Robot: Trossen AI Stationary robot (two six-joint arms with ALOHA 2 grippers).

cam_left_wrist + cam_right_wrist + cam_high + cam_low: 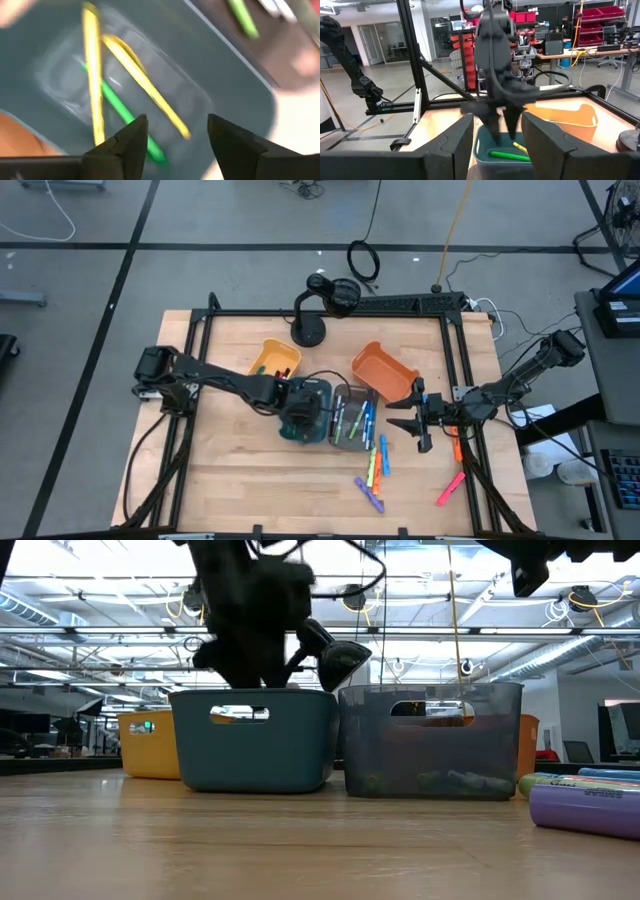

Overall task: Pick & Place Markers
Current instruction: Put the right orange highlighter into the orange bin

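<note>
Left gripper (175,132) over teal bin (305,412), fingers spread, holding nothing; two yellow markers (142,82) and green marker (122,112) lie inside, blurred. Right gripper (418,423) parted, empty, beside orange bin (385,370); loose markers (375,470) on table (230,470).

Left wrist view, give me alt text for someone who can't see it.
The left pincer, open and empty, hangs over a teal bin holding two yellow markers and a green marker.

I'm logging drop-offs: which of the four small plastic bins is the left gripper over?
The teal plastic bin, beside the clear grey bin. The left gripper hangs open above it, with yellow and green markers inside.
</note>
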